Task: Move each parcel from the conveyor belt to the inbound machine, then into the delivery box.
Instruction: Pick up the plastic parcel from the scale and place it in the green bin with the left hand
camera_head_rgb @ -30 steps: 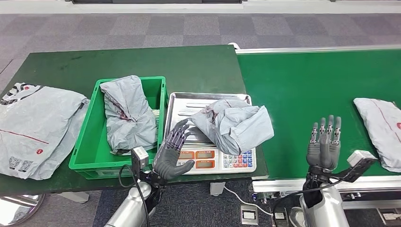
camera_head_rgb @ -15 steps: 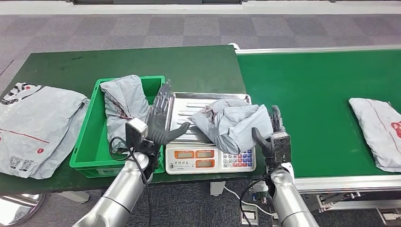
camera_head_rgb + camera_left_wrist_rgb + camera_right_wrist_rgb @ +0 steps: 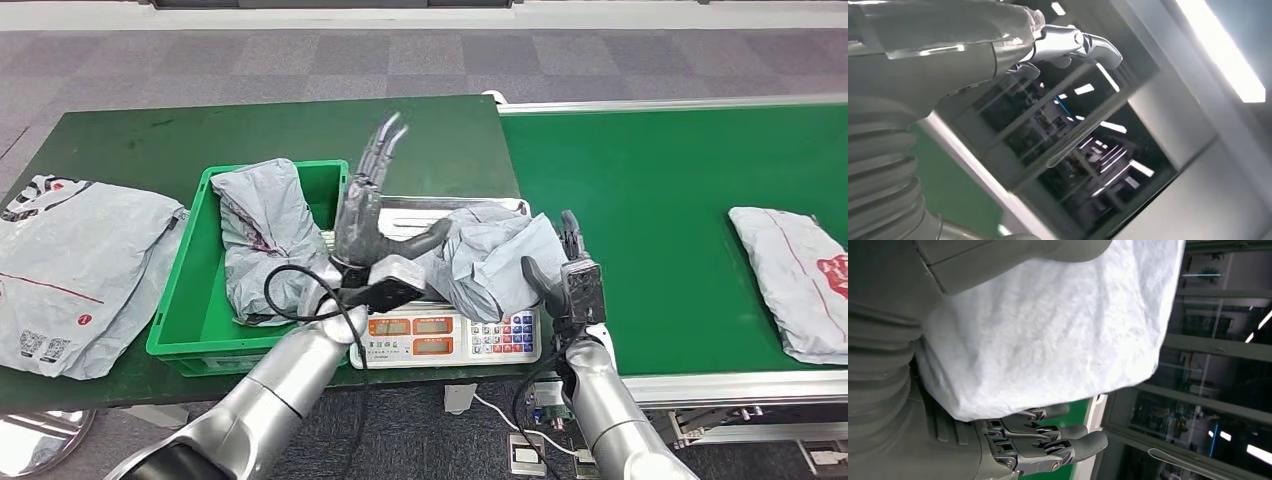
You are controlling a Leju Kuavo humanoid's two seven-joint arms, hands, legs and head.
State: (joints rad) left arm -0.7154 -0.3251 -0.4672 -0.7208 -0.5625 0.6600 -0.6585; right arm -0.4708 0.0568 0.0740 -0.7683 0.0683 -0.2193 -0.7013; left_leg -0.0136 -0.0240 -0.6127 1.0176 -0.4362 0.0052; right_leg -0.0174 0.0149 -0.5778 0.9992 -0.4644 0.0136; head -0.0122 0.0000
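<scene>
Step in hand, by the look of it: parcel on the scale, about to go into the green box.

Crumpled grey parcel (image 3: pixel 495 258) sitting on the scale (image 3: pixel 450 335), on its metal tray, just beside the green box (image 3: pixel 190 310). Box already holding one grey parcel (image 3: pixel 268 240). Another parcel (image 3: pixel 795 280) lying further right on the conveyor belt (image 3: pixel 660 190), well apart from both hands. Flat grey bag (image 3: pixel 75 270) on the table (image 3: pixel 130 135) left of the box, not part of the current move as far as can be judged.

Left hand (image 3: pixel 370 205) raised over the gap between box and scale tray, fingers straight and spread, thumb out toward the parcel's left edge; holding nothing. Left wrist view pointing up at ceiling and windows, no parcel in it.

Right hand (image 3: pixel 565 270) at the parcel's right edge. Right wrist view: white parcel film (image 3: pixel 1048 325) filling the space between thumb and fingers (image 3: pixel 1048 445), fingers under it and part curled. Contact looks likely, but a firm grip not confirmed; cannot tell for sure.

Next move, as a guess: bring left hand down onto the parcel's left side, squeeze between both hands, lift clear of the tray, carry left over the box wall, release. Soft, slack bag, so likely to sag and slip from a one-sided hold; box already half full, so drop toward the free right side.
</scene>
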